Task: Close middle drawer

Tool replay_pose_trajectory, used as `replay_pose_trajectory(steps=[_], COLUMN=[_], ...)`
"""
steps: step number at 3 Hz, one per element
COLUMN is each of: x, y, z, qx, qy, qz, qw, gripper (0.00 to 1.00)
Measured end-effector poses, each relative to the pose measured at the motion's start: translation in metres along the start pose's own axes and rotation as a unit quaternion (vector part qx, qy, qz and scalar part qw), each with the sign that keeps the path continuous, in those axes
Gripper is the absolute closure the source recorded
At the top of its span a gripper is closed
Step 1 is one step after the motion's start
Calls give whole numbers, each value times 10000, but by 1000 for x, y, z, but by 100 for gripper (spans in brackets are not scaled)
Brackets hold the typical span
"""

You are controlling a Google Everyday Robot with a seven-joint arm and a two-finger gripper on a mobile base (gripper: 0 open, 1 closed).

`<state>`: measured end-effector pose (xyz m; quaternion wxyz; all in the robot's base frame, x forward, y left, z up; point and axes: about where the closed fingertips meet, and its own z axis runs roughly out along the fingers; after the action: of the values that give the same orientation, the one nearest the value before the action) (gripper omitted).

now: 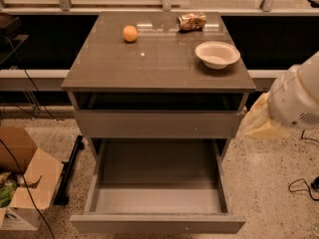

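The middle drawer [158, 183] of the grey cabinet is pulled far out toward me. Its long tray has a lighter grey floor and holds nothing, and its plain front panel [158, 223] is at the bottom of the view. Above it another grey drawer front [158, 123] sits shut under a dark gap. My gripper [256, 122] shows as a cream-coloured shape at the end of the white arm [299, 101]. It is next to the cabinet's right front corner, at the height of the shut drawer front and above the open drawer's right side.
On the cabinet top [154, 66] lie an orange [130, 33], a snack bag [192, 21] and a white bowl [217, 54]. An open cardboard box [22, 178] stands on the floor at the left. Cables [301, 185] lie on the floor at the right.
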<state>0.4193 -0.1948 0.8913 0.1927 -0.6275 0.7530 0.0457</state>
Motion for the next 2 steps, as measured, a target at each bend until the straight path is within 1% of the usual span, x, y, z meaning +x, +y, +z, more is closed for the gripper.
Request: replay_pose_trajectory(steps=[1, 2], x=[28, 34], y=[23, 28], z=[65, 78], qx=[-452, -561], qy=[-387, -438], qz=[205, 250], qw=[9980, 9971], gripper=[96, 100])
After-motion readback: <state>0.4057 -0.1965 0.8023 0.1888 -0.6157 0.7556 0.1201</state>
